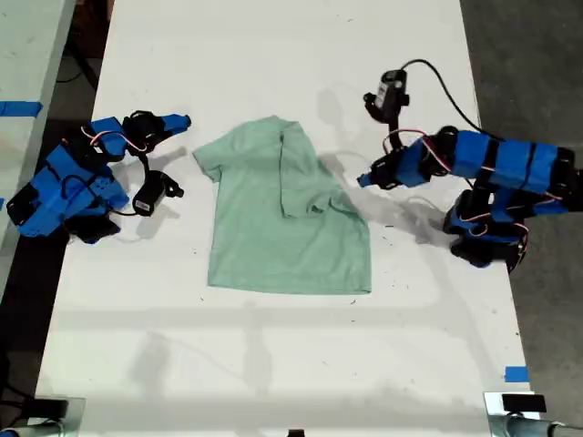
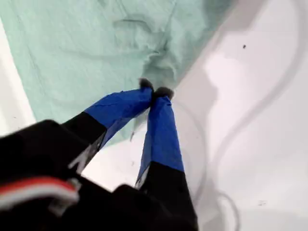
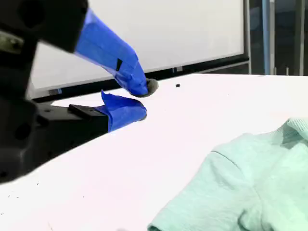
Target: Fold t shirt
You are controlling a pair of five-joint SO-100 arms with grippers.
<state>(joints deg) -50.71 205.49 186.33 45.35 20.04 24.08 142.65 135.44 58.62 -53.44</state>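
The t shirt (image 1: 282, 214) lies near the middle of the table (image 1: 273, 364), one sleeve side already folded inward, the other sleeve spread flat. My first gripper (image 2: 155, 92) hangs with its tips together and nothing between them, just off the folded edge of the cloth. My second gripper (image 3: 137, 101) rests slightly apart and empty, clear of the spread sleeve. The folded flap looks loose and rumpled; a careless drag on the next fold would likely pull it open.
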